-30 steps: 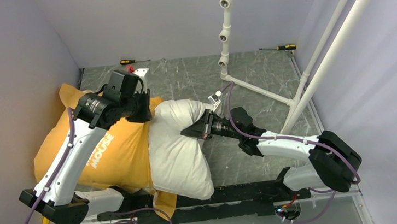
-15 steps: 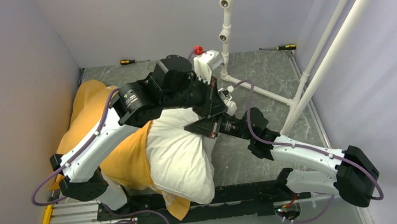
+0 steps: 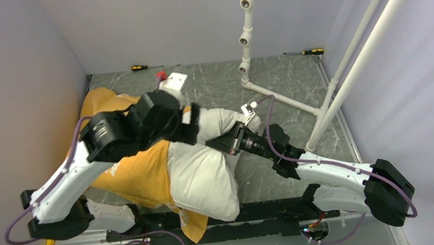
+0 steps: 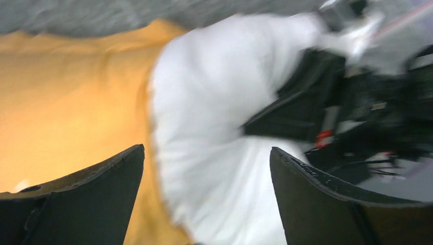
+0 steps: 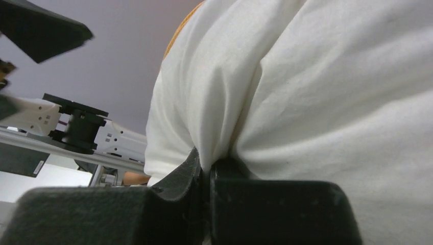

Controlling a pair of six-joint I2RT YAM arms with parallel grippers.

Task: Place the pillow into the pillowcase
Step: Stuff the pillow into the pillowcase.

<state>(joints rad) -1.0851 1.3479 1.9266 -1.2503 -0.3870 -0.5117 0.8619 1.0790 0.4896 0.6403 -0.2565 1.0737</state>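
While the right gripper (image 5: 205, 166) pinches a fold of the pillow (image 3: 205, 180), the left gripper (image 4: 207, 153) hangs wide apart, empty, above it.

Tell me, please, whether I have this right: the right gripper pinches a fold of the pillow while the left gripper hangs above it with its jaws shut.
Not quite: the left wrist view shows the left gripper with its jaws wide open. The right gripper does pinch a fold of the pillow.
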